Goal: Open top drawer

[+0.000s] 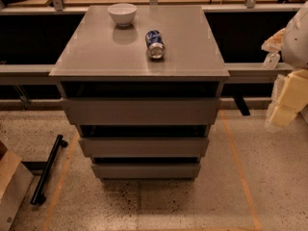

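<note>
The top drawer point(140, 111), stiff, smooth and handleless, likely needs hooking behind its upper edge; the gripper point(283, 110) hangs well to its right, and I cannot tell its state.

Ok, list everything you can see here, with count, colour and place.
cabinet: one, grey, centre, on the floor
top drawer: one, grey, just under the cabinet top
lower drawers: two, grey, below the top drawer
bowl: one, white, back of the cabinet top
can: one, blue, lying on its side on the cabinet top
bar: one, black, floor left of the cabinet
cardboard box: one, brown, bottom left corner
gripper: one, cream, right edge, apart from the cabinet
</note>
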Controlling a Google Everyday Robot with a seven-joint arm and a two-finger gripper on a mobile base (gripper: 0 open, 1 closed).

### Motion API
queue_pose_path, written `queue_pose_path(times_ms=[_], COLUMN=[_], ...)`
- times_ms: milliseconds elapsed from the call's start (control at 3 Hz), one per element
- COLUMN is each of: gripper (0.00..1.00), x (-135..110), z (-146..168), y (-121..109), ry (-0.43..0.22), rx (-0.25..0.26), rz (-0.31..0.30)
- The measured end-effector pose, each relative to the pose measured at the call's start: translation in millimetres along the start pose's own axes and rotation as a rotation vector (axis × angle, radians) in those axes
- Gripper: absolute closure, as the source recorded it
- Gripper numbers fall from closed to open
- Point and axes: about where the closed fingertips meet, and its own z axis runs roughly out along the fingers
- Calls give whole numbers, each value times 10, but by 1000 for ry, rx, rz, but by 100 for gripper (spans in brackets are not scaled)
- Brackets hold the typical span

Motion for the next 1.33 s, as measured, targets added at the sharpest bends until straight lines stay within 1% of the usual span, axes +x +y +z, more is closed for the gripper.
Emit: queue_pose_path(times_ms=[333, 667, 1000, 1333], gripper=[0, 0, 0, 0], x=[0, -60, -146, -341], z=[0, 119, 414, 766], y=[0, -61, -176, -370], ry=[0, -76, -203, -268], rx=[0, -11, -57, -87], rz=[0, 8, 42, 49])
